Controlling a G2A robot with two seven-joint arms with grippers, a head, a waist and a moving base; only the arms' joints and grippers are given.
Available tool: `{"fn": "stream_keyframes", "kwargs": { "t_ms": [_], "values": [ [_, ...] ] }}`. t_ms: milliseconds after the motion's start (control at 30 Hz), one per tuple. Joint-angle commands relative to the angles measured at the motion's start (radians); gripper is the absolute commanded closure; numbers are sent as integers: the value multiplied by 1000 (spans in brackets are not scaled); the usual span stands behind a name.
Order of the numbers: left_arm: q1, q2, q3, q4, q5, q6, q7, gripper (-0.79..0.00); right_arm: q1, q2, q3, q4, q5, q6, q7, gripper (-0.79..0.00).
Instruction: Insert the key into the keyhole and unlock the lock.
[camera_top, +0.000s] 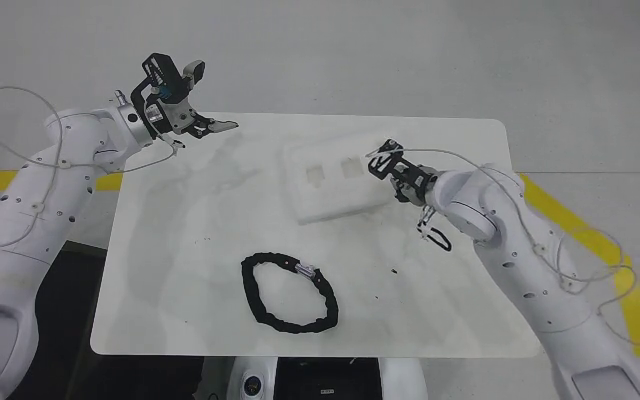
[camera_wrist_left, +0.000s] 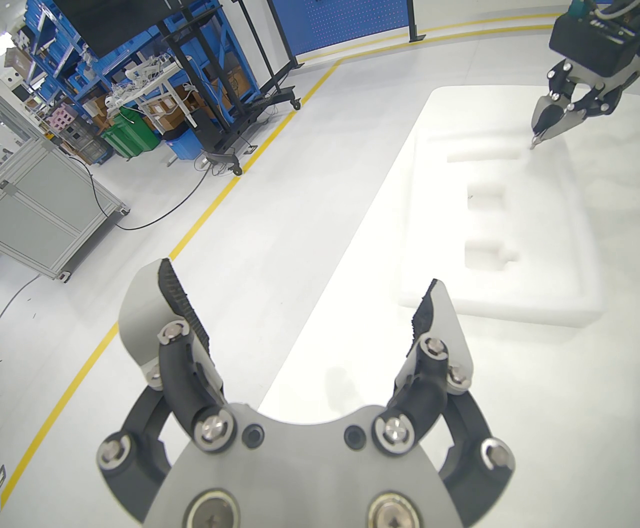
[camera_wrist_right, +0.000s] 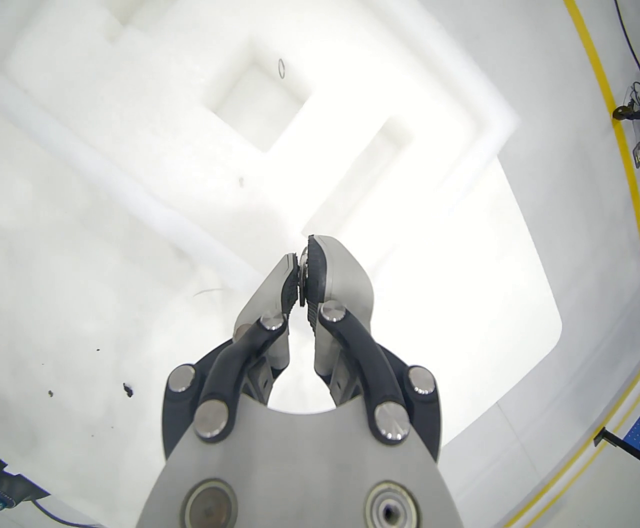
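Right gripper (camera_wrist_right: 301, 260) pinches what looks like the key (camera_wrist_right: 303, 284) by a thin edge, above the tray (camera_top: 330, 185); lock (camera_top: 289, 291) lies well apart, unheld; left gripper (camera_wrist_left: 300, 277) hangs agape; key may twist, lock may slide at insertion.

Left gripper (camera_wrist_left: 300, 272) fingers (camera_wrist_left: 145, 300) spread wide, right gripper (camera_wrist_right: 301, 252) angled down, fingers (camera_wrist_right: 345, 280) pinched tight

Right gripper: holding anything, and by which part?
The right gripper pinches a small metal piece, likely the key, at its tip; which end is gripped cannot be told.
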Motion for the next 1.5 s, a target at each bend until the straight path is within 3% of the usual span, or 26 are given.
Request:
{"fn": "stream_keyframes", "kwargs": {
  "t_ms": [0, 533, 733, 967, 1467],
  "values": [
    [0, 0, 0, 0, 0, 0, 0, -785, -12, 4, 27, -21, 28, -2, -4, 0],
    [0, 0, 0, 0, 0, 0, 0, -785, -145, 27, 220, -46, 373, -30, -155, 0],
    [0, 0, 0, 0, 0, 0, 0, -785, -193, 30, 272, -23, 597, -95, -233, 0],
    [0, 0, 0, 0, 0, 0, 0, -785, -240, 39, 309, 4, 758, -157, -240, 0],
    [0, 0, 0, 0, 0, 0, 0, -785, -293, 63, 408, 16, 784, -172, -231, 0]
  ]
}}
